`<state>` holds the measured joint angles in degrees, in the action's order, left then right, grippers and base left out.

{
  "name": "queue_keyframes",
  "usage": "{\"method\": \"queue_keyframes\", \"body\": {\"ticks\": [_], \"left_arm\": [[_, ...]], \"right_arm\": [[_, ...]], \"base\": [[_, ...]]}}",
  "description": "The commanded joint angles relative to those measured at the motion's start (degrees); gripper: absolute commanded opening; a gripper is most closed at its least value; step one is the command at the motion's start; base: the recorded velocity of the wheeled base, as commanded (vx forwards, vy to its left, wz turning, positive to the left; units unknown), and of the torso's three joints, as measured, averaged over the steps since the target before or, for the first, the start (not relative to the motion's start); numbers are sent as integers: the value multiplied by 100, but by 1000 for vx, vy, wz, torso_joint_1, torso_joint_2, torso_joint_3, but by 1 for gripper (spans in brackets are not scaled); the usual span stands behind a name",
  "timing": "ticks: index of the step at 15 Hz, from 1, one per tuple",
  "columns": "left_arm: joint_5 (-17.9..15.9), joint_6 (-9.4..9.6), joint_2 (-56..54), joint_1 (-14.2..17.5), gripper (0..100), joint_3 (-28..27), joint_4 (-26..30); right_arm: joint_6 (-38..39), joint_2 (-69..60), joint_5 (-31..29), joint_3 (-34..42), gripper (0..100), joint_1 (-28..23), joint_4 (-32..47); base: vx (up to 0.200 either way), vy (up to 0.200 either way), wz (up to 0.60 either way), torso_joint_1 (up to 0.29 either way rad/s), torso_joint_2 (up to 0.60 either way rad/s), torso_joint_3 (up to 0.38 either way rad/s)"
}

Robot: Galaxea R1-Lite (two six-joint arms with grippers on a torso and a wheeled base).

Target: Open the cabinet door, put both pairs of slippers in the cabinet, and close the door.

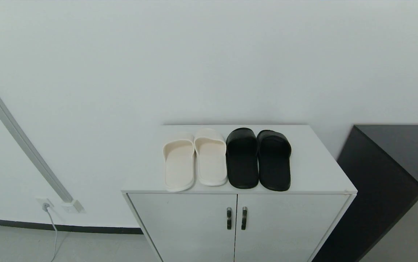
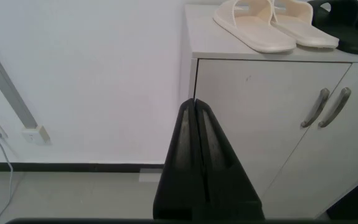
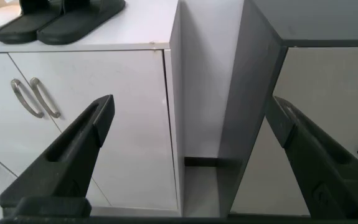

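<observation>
We found the left claw (image 2: 195, 107) fully closed, its two fingers pressed flat together with nothing between them. Directly ahead of its tips stood the white cabinet (image 1: 314, 171), at the front corner on the robot's left side. The claw stood apart from it.

The right claw (image 3: 190, 106) was spread wide and held nothing. Ahead, between its fingers, lay the narrow gap separating the cabinet's right side panel from a dark unit (image 1: 380, 182) standing just beside it.

Both doors (image 1: 183, 225) were shut and met at the centre. Two vertical metal handles (image 1: 229, 218) sat side by side at the seam, ahead of the left claw and to its right, and ahead of the right claw and to its left.

Both pairs rested on the cabinet top, toes toward the wall (image 1: 209, 65) and heels near the front edge. The cream slippers (image 1: 179, 165) lay side by side on the part nearer the left claw. The black slippers (image 1: 242, 160) lay side by side on the part nearer the right claw. The inner cream slipper sat close against the inner black one.

Low on the wall, off to the left of the left claw, we noted a wall socket (image 1: 44, 206) with a cable (image 1: 54, 233) plugged in. A grey conduit (image 1: 16, 134) slanted upward from a box beside it.
</observation>
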<state>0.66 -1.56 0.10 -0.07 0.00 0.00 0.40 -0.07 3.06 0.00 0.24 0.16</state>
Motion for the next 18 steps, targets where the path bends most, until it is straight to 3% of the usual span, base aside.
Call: {"method": "queue_keyframes", "body": {"ticks": [1,5,7,8,9,10,12,15,18], "left_arm": [[4,-2,-1,7,0,0,0],[22,-2,-1,-1,0,0,0],[22,-2,-1,-1,0,-9,0],[22,-2,-1,7,0,0,0],[22,-2,-1,-1,0,0,0],[22,7,-1,-1,0,0,0],[22,15,-1,7,0,0,0],[22,24,-1,-1,0,0,0],[4,33,-1,-1,0,0,0]], "right_arm": [[4,7,2,0,100,2,2],[4,51,-7,0,100,2,2],[83,192,-341,-316,100,-68,-86],[812,728,-297,-1072,100,46,46],[1190,1176,-121,-1274,100,248,186],[470,1501,116,-1222,100,266,221],[250,2433,503,-1424,100,292,81],[241,4085,687,-1854,100,688,-789],[338,5580,283,-2215,100,1443,-1598]], "base": [[0,0,0,0,0,0],[0,0,0,0,0,0],[0,0,0,0,0,0],[0,0,0,0,0,0],[0,0,0,0,0,0],[0,0,0,0,0,0],[0,0,0,0,0,0],[0,0,0,0,0,0],[0,0,0,0,0,0]]}}
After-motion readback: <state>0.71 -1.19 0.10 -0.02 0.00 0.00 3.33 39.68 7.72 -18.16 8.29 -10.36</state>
